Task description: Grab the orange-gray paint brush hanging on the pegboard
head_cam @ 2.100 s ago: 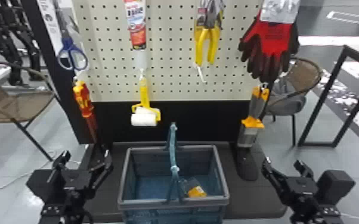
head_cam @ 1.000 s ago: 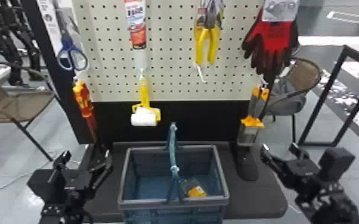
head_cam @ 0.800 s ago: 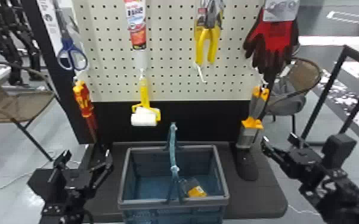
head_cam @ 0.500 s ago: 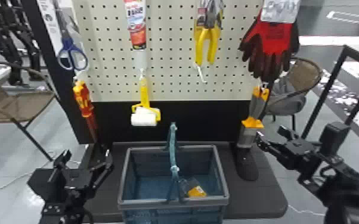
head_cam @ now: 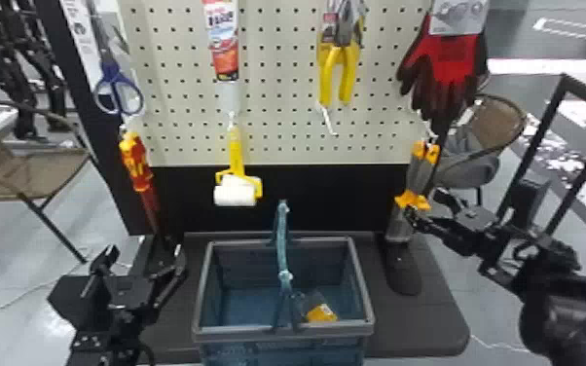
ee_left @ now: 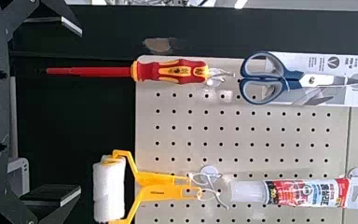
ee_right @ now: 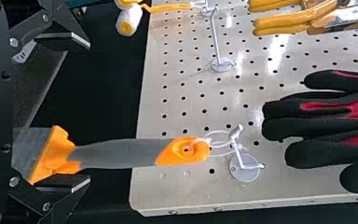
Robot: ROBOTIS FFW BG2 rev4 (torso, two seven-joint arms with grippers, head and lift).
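One orange-gray paint brush (ee_right: 121, 153) hangs handle up by a cord loop (ee_right: 221, 136) from a hook (ee_right: 251, 166) at the pegboard's (head_cam: 277, 141) four o'clock corner, with the red-and-black glove (head_cam: 445, 65) above it near one o'clock. The right gripper (ee_right: 89, 112) has come to its collar from four o'clock in the head view, jaws spread wide; the brush lies nearer one finger than the other, and I can't tell whether they touch. Closing off-centre could shove it aside and set it swinging, since only the loop steadies it. A pinch too low might catch just the bristle end and slip. Even with a sound grip, a straight pull would likely drag the loop against the hook, so it probably wants raising toward twelve o'clock first, minding the glove. Down at the brush's seven-to-eight o'clock stands the blue-gray basket (head_cam: 283, 336) on a dark base (head_cam: 418, 336), handle (head_cam: 282, 243) upright across its middle; inside, toward four o'clock, lies a clear pack with an orange part (head_cam: 321, 313). The left gripper (head_cam: 145, 251) is at the basket's half past nine, jaws open around nothing.
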